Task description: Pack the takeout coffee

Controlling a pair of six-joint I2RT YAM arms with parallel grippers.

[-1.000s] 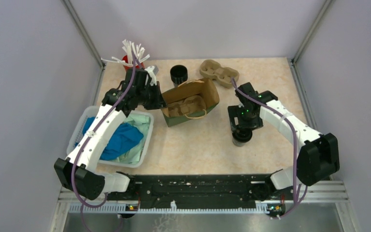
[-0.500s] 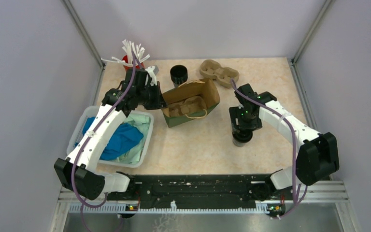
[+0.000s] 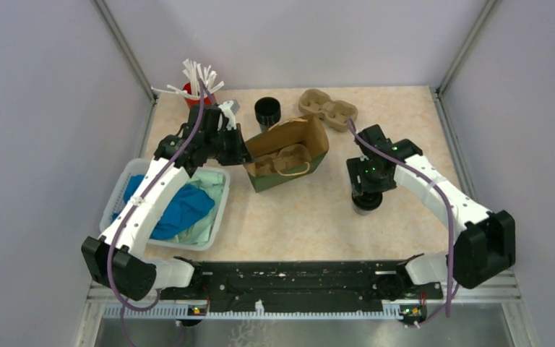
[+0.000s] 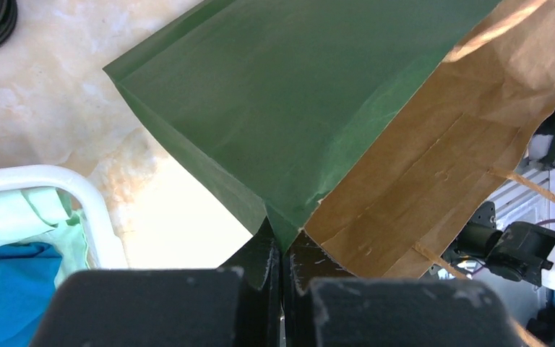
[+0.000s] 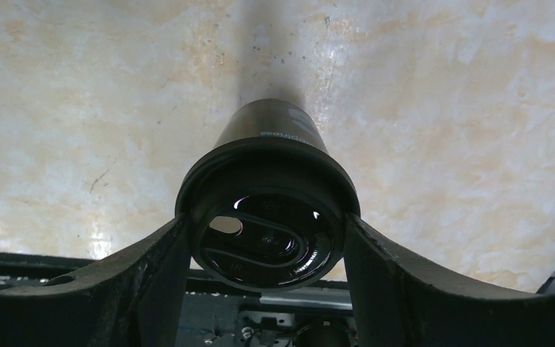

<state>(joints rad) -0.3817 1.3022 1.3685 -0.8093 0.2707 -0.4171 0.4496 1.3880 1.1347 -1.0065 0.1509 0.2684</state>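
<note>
Since a second ago the right arm [image 3: 433, 189] has swung its elbow outward and toward the near edge. The right gripper [image 3: 367, 189] has shifted slightly rightward, its jaws drawn in around the small black tapered disposable cup [image 5: 271, 141] and its round black plastic lid [image 5: 267, 242]. Both fingers [image 5: 162, 271] meet the lid's rim, one on each side, with no gap showing.

The cup is matte black with a line of small white lettering near its top. The glossy lid carries a raised oval and a sip hole. It stands upright on the beige marbled tabletop [image 3: 311, 217], long axis vertical, lid up and narrow base down. It sits to the right of the green-and-brown paper bag [image 3: 289, 148], apart from it.

The left gripper [image 4: 282, 246] is pinched tight on that bag's edge.
</note>
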